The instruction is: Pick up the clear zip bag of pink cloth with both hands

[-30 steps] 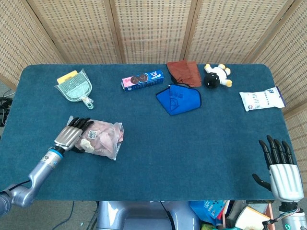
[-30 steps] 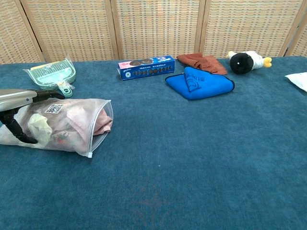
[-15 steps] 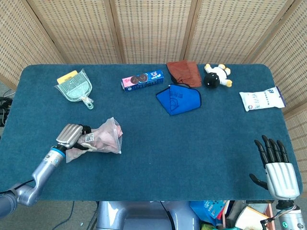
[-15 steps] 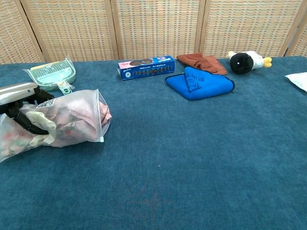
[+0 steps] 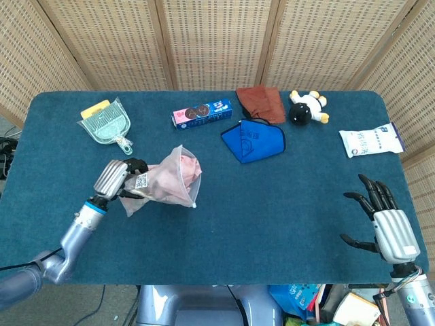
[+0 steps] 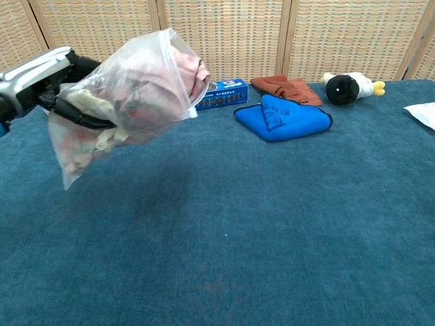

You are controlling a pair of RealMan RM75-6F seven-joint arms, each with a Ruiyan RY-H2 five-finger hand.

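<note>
Left hand (image 5: 117, 179) clamped on zip bag (image 5: 170, 180), bag clear of tabletop (image 5: 272, 204). Right hand (image 5: 384, 221) fingers spread, holding nothing.

Blue carpeted table (image 5: 224, 217) up front, woven wicker screen (image 5: 217, 41) panels with wood frames right behind it.

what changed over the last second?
The left robot hand already held the zip bag a second ago; it has since lifted it off the table and carried it toward the middle. The right robot hand, open and empty, edged slightly inward with fingers spread. The dustpan, cookie box, blue cloth, plush toy and white packet stayed put.
</note>
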